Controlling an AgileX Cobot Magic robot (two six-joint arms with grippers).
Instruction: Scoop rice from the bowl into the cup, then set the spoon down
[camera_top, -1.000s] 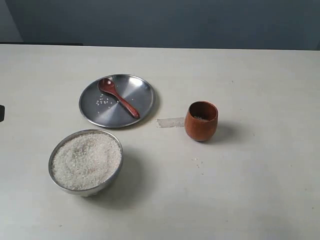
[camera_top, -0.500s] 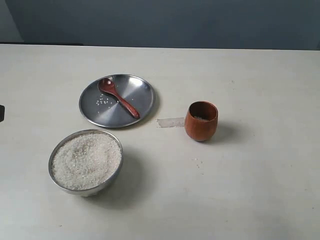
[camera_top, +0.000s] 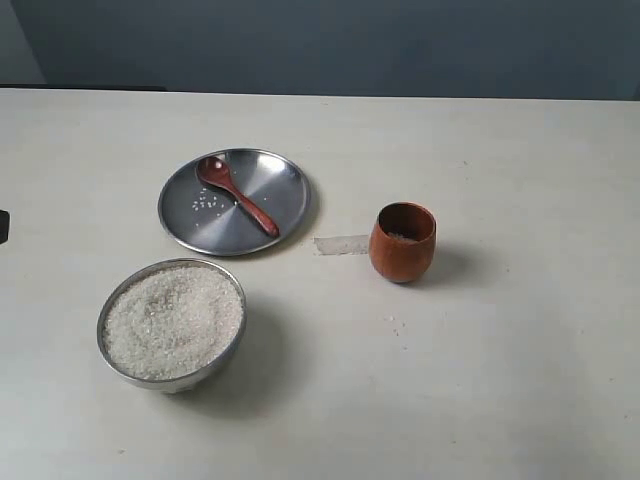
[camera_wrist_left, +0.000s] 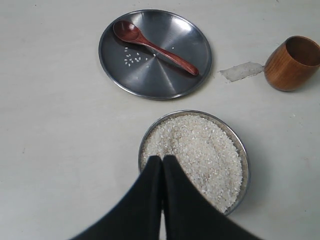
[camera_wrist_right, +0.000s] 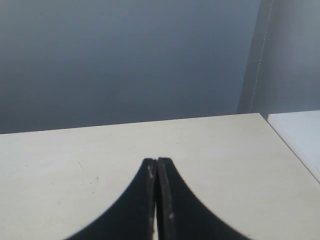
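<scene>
A steel bowl heaped with white rice stands at the front left of the table; the left wrist view shows the same bowl and rice. The reddish-brown wooden spoon lies on a flat steel plate. To the right stands the wooden cup, a few grains inside. My left gripper is shut and empty, held high off to the left of the bowl. My right gripper is shut and empty over bare table. Only a dark bit of my left gripper shows in the exterior view, at its left edge.
A few loose grains lie on the plate. A strip of clear tape sits on the table between plate and cup. Stray grains lie in front of the cup. A dark wall rises behind the table's far edge.
</scene>
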